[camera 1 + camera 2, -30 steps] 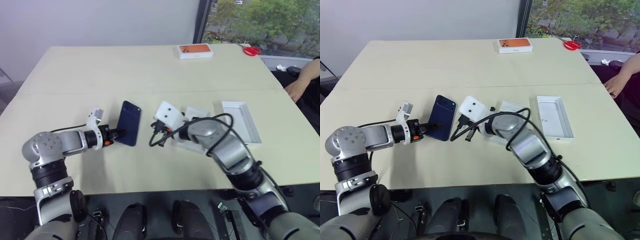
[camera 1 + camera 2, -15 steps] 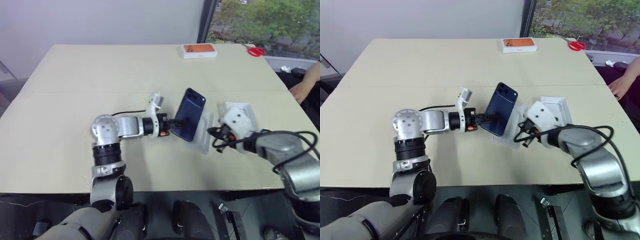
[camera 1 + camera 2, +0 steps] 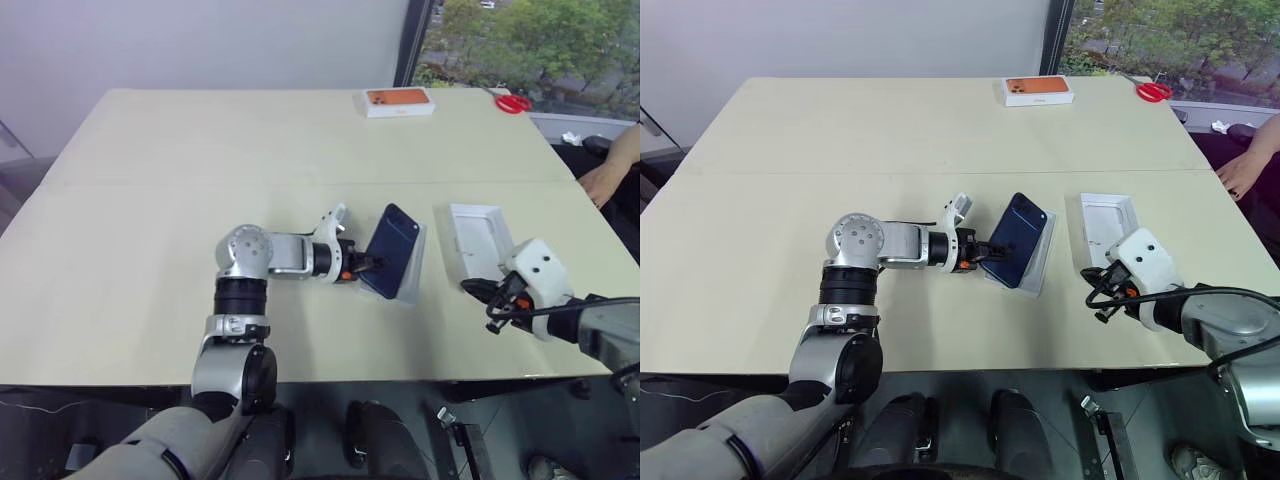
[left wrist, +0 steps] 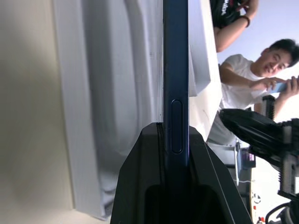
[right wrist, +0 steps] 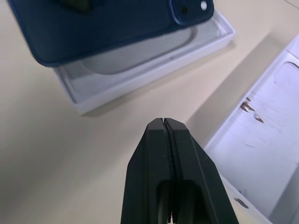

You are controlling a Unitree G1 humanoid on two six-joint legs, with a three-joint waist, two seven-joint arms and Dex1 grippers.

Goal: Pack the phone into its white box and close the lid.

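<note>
Phone [image 3: 397, 251] sits pinched edge-on in my left jaws [image 3: 362, 264], tilted only slightly from flat, directly over the white box [image 3: 414, 273] that lies mid-desk, toward the near edge. In the right wrist view the handset [image 5: 107, 25] hangs above the tray's rim [image 5: 145, 77], not yet resting in it. My right jaws [image 5: 166, 122] are pressed fully together and carry nothing, parked near the lid [image 3: 483, 243], which lies open-side up toward the desk's right edge. To seat the handset well, I judge I should roll it flat, line its corners up with the tray's rim, lower until it rests level inside, and only then let go. Dropping it tilted risks it catching on the thin wall or nudging the tray. Lid comes after.
</note>
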